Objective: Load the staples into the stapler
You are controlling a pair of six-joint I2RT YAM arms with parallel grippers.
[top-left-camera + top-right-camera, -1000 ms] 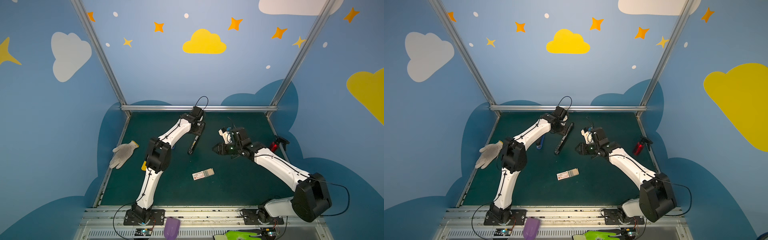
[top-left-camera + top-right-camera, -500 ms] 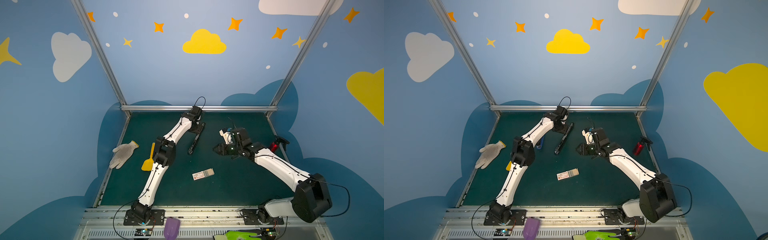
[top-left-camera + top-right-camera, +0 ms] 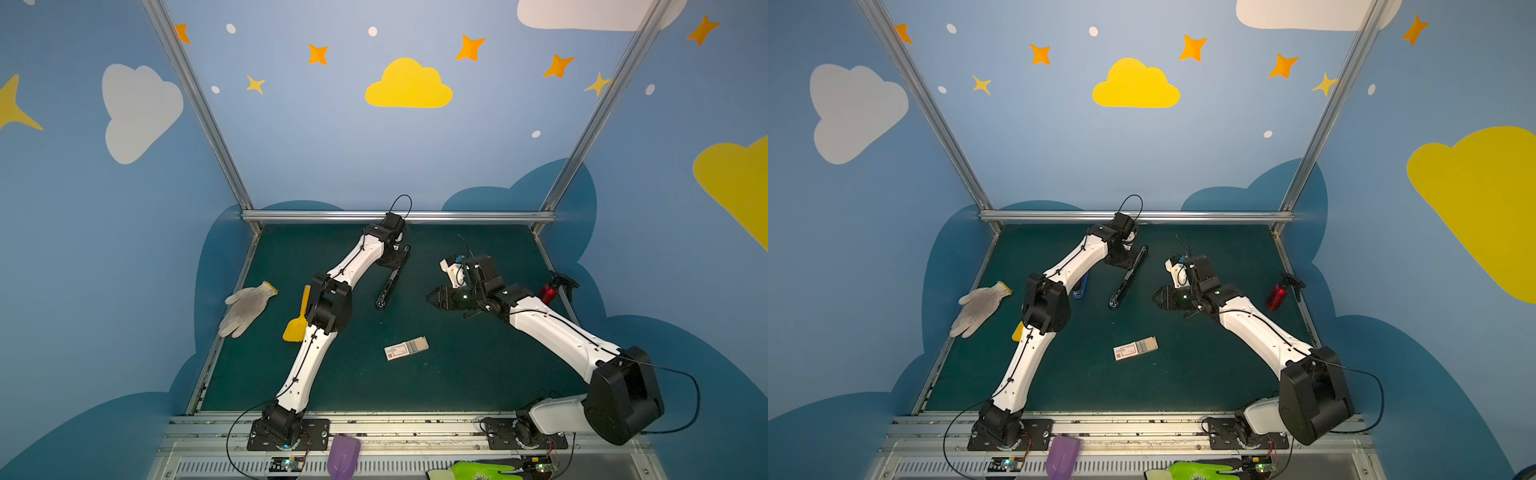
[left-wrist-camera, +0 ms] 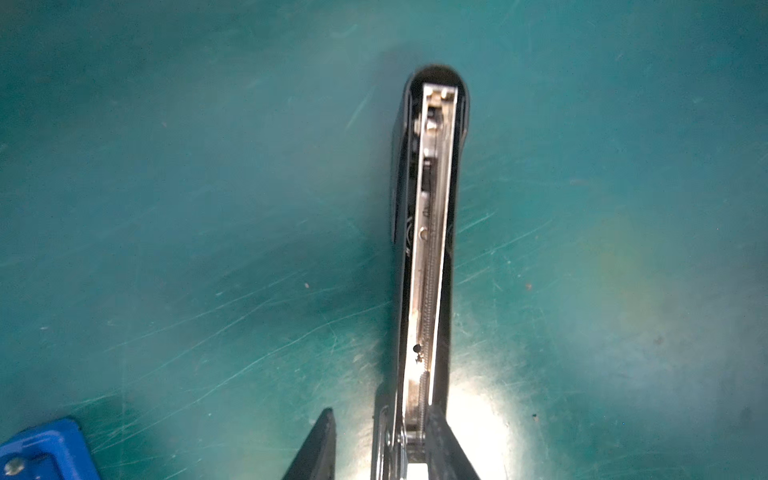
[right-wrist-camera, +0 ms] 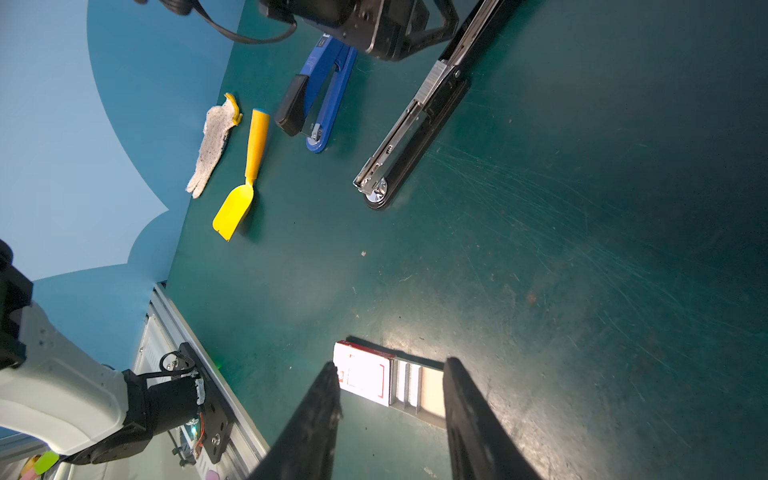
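My left pincer (image 4: pixel 381 411) stands parted astride the hinge end of the opened black stapler (image 4: pixel 432 249), with one finger (image 4: pixel 320 444) clear of it. The staples (image 5: pixel 405 384) lie in their half-slid white box (image 3: pixel 406 348) on the tabletop (image 3: pixel 478 374), towards its front. My right pincer (image 5: pixel 391 363) hangs released above the tabletop, holding nothing.

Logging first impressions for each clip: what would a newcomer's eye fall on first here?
The black stapler, swung open flat at the back middle of the green mat with its silvery staple channel bared, and the left claw straddling its rear part. Next, the small white staple box, slid half open at the front middle, showing grey rows of staples. The right claw hangs open to the stapler's right, empty.
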